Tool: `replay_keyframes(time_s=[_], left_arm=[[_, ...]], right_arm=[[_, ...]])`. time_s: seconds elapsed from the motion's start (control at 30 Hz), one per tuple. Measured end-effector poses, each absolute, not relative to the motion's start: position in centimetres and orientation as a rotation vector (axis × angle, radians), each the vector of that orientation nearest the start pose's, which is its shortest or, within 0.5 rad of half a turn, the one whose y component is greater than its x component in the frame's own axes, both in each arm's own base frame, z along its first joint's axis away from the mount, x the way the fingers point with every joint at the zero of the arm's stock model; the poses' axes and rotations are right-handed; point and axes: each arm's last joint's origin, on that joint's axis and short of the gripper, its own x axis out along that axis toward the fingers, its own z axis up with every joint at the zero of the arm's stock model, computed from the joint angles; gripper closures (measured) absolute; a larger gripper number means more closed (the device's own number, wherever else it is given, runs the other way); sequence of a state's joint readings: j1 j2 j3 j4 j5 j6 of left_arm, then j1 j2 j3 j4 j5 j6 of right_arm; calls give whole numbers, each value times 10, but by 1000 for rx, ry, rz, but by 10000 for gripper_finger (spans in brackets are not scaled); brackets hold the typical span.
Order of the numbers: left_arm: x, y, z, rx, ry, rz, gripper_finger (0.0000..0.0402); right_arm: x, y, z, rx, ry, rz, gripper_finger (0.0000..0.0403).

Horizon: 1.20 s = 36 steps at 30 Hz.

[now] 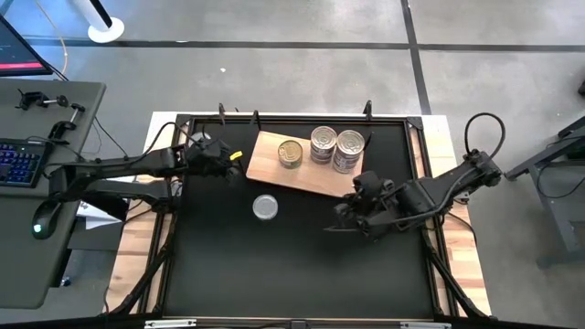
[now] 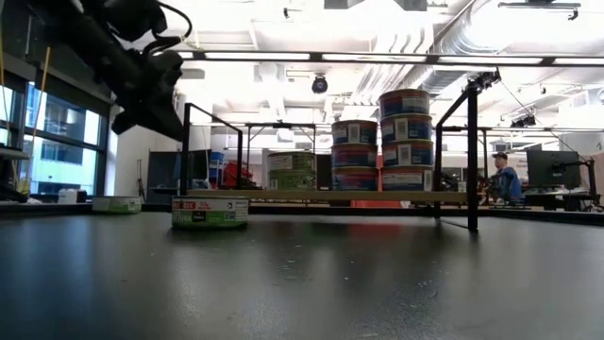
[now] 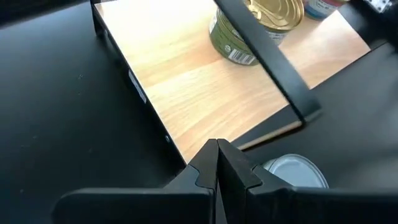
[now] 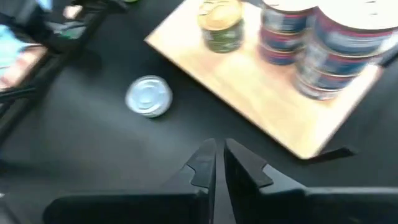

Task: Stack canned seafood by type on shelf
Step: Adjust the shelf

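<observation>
Two grippers, left (image 3: 217, 163) and right (image 4: 217, 163), jaws clenched empty, black mat (image 1: 302, 265), bright workshop behind.

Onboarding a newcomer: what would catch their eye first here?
Two tall stacks of blue-labelled cans stand on the wooden shelf, beside a short gold-lidded stack. One silver-lidded can sits alone on the black mat, between the left gripper and right gripper.
</observation>
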State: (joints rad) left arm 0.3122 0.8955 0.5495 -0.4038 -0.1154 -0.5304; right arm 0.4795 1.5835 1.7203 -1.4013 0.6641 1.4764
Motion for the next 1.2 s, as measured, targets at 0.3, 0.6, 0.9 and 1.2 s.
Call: replay_keyframes(time_s=[0.3,0.6,0.9,1.2], left_arm=[[170,47,196,-655,593,565,402],[194,37,190,-665,518,509,402],[226,35,171,-703,461,477,402],[247,38,176,-650,436,440,402]], right_arm=[[237,125,373,614,744,-892,400],[239,119,374,629,726,-915,402],[242,114,373,620,732,-928,403],[242,113,373,621,735,-928,403]])
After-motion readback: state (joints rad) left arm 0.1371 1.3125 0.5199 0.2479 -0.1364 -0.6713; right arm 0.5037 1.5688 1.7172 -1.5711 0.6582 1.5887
